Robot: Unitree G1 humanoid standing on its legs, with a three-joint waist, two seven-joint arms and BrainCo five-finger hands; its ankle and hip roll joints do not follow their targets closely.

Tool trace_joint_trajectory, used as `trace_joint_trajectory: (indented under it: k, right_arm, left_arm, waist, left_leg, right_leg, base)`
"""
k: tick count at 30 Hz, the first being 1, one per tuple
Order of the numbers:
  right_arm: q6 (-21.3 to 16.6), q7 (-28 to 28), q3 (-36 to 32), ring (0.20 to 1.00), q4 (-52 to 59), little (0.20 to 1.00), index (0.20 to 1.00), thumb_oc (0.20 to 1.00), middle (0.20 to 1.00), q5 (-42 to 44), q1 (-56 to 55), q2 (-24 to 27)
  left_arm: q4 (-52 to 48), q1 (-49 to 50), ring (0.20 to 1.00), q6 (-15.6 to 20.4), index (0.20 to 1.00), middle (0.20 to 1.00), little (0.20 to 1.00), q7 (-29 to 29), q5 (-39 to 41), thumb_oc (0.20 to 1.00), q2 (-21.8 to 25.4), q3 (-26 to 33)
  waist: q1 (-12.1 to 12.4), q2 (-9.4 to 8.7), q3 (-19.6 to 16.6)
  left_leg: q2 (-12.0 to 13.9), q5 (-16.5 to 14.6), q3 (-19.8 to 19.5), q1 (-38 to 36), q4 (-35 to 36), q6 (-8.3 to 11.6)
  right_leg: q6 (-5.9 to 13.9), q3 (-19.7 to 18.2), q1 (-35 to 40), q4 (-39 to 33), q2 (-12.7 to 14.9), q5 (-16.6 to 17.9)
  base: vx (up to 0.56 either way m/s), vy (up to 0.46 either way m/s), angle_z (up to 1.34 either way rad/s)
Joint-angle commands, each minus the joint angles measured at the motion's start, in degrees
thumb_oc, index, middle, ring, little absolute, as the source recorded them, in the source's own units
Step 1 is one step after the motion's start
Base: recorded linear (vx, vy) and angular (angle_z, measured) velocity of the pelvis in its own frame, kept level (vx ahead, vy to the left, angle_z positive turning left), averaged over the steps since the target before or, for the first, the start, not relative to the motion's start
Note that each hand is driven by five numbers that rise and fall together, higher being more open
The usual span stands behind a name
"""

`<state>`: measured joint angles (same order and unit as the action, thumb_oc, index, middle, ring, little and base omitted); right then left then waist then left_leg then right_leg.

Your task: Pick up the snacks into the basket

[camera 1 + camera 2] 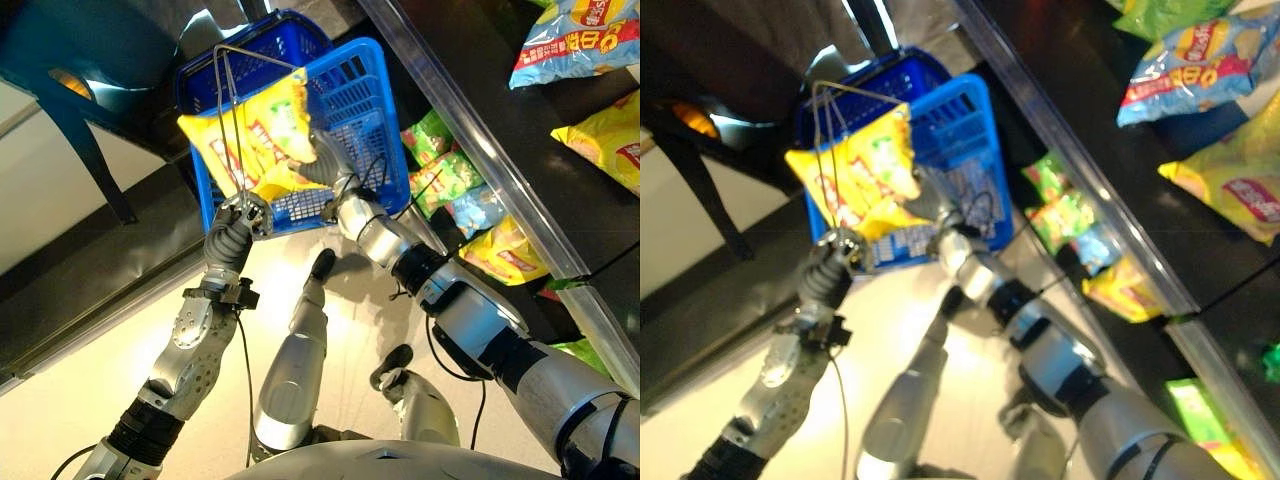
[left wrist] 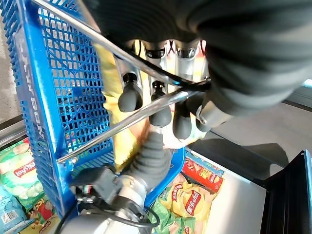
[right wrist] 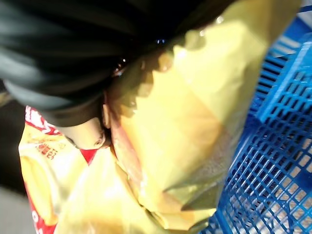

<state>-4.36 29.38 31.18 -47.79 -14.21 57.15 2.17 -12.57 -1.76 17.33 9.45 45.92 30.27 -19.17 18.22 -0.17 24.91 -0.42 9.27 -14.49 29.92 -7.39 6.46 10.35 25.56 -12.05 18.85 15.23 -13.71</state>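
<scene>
A blue mesh basket hangs in front of me by its wire handles. My left hand is shut on those handles; its dark-tipped fingers curl round the two metal rods in the left wrist view. A large yellow snack bag lies tilted across the basket's mouth, partly inside it. My right hand grips the bag's lower right edge. In the right wrist view the crumpled yellow bag presses against the hand, with the basket's blue mesh just beyond.
Right of the basket a shelf with a metal front edge carries more snacks: green bags, a yellow bag, and on the upper level a blue bag and a yellow one. A dark blue chair stands at upper left.
</scene>
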Motion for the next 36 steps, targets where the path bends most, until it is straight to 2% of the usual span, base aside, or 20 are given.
trace_joint_trajectory:
  k: [1, 4, 9, 18, 25, 29, 31, 36]
  right_arm:
    - [-4.04, 5.32, -1.30, 0.200, 2.63, 0.200, 0.200, 0.200, 0.200, 0.35, 2.86, -2.91]
    - [-3.08, 5.04, -0.56, 0.200, 0.46, 0.200, 0.200, 0.200, 0.200, -1.14, 3.18, -2.88]
    - [1.05, 4.72, 0.39, 0.200, -8.78, 0.200, 0.200, 0.200, 0.200, -5.55, 3.43, -3.36]
    - [2.48, 0.96, 3.53, 0.200, -13.17, 0.200, 0.200, 0.200, 0.200, -8.25, 2.94, -5.18]
    - [5.69, -1.00, 6.14, 0.200, -19.86, 0.200, 0.200, 0.200, 0.200, -14.07, 3.89, -5.78]
    - [8.07, -5.65, 8.59, 0.200, -24.42, 0.200, 0.200, 0.200, 0.200, -18.32, 4.00, -6.22]
    - [8.22, -8.15, 9.03, 0.200, -26.48, 0.200, 0.200, 0.200, 0.200, -18.38, 4.03, -6.93]
    - [8.49, -8.45, 7.21, 0.200, -28.17, 0.200, 0.200, 0.200, 0.200, -16.63, 3.97, -6.61]
  left_arm:
    - [-11.15, -6.69, 0.200, 7.81, 0.200, 0.200, 0.200, -1.08, -2.05, 0.200, -1.85, -1.01]
    - [-11.22, -6.98, 0.200, 7.95, 0.200, 0.200, 0.200, -1.12, -2.11, 0.200, -1.76, -1.33]
    - [-11.49, -6.30, 0.200, 7.31, 0.200, 0.200, 0.200, -1.18, -2.00, 0.200, -1.62, -1.20]
    - [-11.37, -5.48, 0.200, 6.69, 0.200, 0.200, 0.200, -1.21, -2.29, 0.200, -1.97, -0.46]
    - [-11.49, -4.05, 0.200, 6.33, 0.200, 0.200, 0.200, -1.78, -1.89, 0.200, -1.43, 0.35]
    - [-11.39, -3.95, 0.200, 5.29, 0.200, 0.200, 0.200, -2.95, -1.39, 0.200, -1.07, 0.53]
    - [-10.92, -3.81, 0.200, 4.71, 0.200, 0.200, 0.200, -3.68, -1.16, 0.200, -1.07, 0.60]
    - [-10.32, -3.43, 0.200, 3.80, 0.200, 0.200, 0.200, -4.31, -0.59, 0.200, -1.24, 0.69]
  waist:
    - [0.62, 2.92, -1.44]
    - [0.82, 3.05, -1.52]
    - [0.81, 3.17, -1.57]
    - [0.46, 2.75, -1.13]
    - [0.46, 2.44, -1.16]
    - [0.81, 2.07, -1.12]
    - [0.95, 2.02, -1.08]
    - [1.05, 1.97, -1.09]
  left_leg:
    - [-3.90, -5.24, 1.16, -2.48, -1.73, -6.44]
    - [-4.07, -5.29, 0.90, -2.31, -1.79, -6.46]
    - [-4.10, -5.39, 0.88, -2.17, -1.85, -6.57]
    - [-3.85, -5.40, 1.19, -2.41, -1.67, -6.50]
    - [-3.80, -5.50, 1.35, -2.61, -1.50, -6.42]
    - [-3.72, -5.53, 1.20, -2.95, -1.28, -6.38]
    - [-3.68, -5.55, 1.05, -3.04, -1.18, -6.40]
    - [-3.59, -5.57, 1.04, -3.20, -1.10, -6.46]
  right_leg:
    - [-1.45, 0.93, -3.48, -1.71, -1.98, 11.83]
    - [-1.44, 1.00, -3.53, -1.75, -1.91, 11.72]
    - [-1.42, 1.01, -3.62, -1.73, -1.79, 11.80]
    - [-1.53, 0.66, -3.87, -1.47, -1.74, 11.88]
    - [-1.45, 0.45, -3.87, -1.49, -1.74, 12.01]
    - [-1.37, 0.55, -3.64, -1.61, -1.75, 12.20]
    - [-1.36, 0.60, -3.55, -1.63, -1.79, 12.24]
    - [-1.33, 0.54, -3.67, -1.57, -1.75, 12.39]
  base:
    - [0.00, 0.000, 0.00]
    - [0.00, 0.000, 0.00]
    - [0.00, 0.003, 0.01]
    - [0.00, 0.000, 0.00]
    - [0.00, 0.000, 0.00]
    - [0.00, 0.000, 0.00]
    - [0.00, 0.000, 0.00]
    - [0.00, 0.000, 0.00]
